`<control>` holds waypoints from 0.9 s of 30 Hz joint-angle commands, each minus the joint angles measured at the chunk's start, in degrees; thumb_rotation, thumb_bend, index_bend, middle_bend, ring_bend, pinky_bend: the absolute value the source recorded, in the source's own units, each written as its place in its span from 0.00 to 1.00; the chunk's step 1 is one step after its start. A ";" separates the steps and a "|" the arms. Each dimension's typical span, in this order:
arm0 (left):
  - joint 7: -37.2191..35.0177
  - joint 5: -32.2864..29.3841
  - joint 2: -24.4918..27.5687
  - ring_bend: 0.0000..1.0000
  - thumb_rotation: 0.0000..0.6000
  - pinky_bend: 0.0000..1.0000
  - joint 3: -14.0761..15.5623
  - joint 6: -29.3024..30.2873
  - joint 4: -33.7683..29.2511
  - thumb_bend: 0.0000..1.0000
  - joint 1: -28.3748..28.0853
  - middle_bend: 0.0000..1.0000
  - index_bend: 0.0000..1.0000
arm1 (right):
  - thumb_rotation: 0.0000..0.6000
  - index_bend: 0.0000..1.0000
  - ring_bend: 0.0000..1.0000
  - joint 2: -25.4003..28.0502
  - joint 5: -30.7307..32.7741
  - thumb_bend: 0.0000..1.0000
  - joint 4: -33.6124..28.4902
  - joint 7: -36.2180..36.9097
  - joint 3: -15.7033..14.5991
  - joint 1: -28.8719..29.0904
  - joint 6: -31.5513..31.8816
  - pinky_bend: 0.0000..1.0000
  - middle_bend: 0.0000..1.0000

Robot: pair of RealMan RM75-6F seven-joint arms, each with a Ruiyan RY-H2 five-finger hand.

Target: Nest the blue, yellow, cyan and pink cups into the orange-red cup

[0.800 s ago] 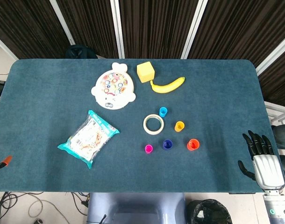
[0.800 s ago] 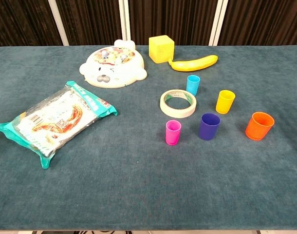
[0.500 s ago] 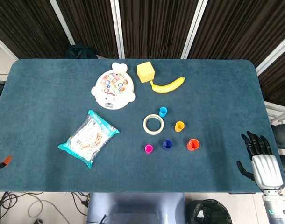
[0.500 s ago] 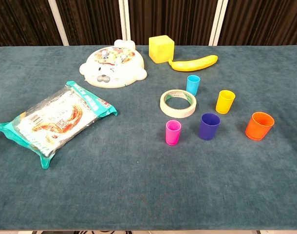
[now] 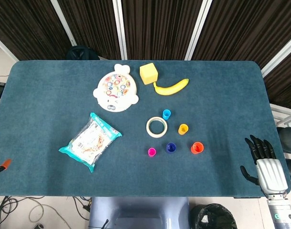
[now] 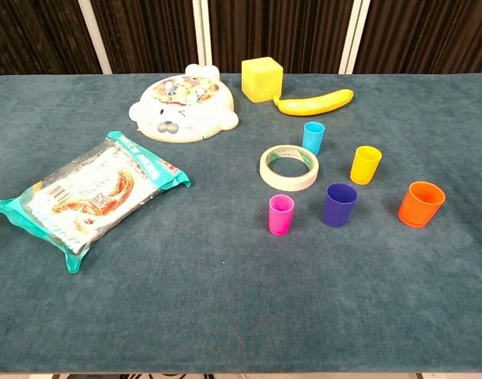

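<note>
Right hand (image 5: 265,162) sits at the counter's near right corner in the head view, palm down, dark fingers spread and pointing away from the robot, holding nothing. It is well apart from the cups. Left hand: only orange tips show at the far left edge, too little to judge its state.

Head view, task items: orange-red cup (image 5: 197,148) stands upright, mouth up, on the blue counter (image 5: 222,95), nearest the right hand. Blue cup (image 5: 171,148) stands to its left, pink cup (image 5: 151,152) further left. Yellow cup (image 5: 183,129) and cyan cup (image 5: 166,114) stand behind them. All are separate, none nested. A tape roll (image 5: 156,127) lies flat just beside the cyan cup.

Chest view: neither hand shows. Five cups upright and empty. Other items: snack packet (image 6: 87,196) at left, round white toy board (image 6: 183,109), yellow cube (image 6: 261,79) and banana (image 6: 315,102) at the rear. The banana touches or nearly touches the cube; cannot tell which.
</note>
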 commanded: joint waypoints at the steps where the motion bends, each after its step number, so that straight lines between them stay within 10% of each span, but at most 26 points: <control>1: 0.14 0.23 -0.03 0.00 1.00 0.00 0.09 0.05 -0.06 0.13 -0.01 0.02 0.04 | 1.00 0.04 0.05 0.14 0.04 0.41 -0.07 0.36 0.04 -0.02 0.03 0.04 0.03; 15: 1.71 0.98 -0.74 0.00 1.00 0.00 0.41 0.01 -0.33 0.13 -0.23 0.02 0.04 | 1.00 0.04 0.05 5.21 -2.09 0.41 -5.85 7.96 -1.38 4.02 -7.73 0.04 0.03; 27: 2.72 0.72 -1.34 0.00 1.00 0.00 0.28 0.00 -0.23 0.13 -0.32 0.02 0.04 | 1.00 0.04 0.05 16.64 4.05 0.41 -15.48 6.24 5.16 21.75 -32.78 0.04 0.03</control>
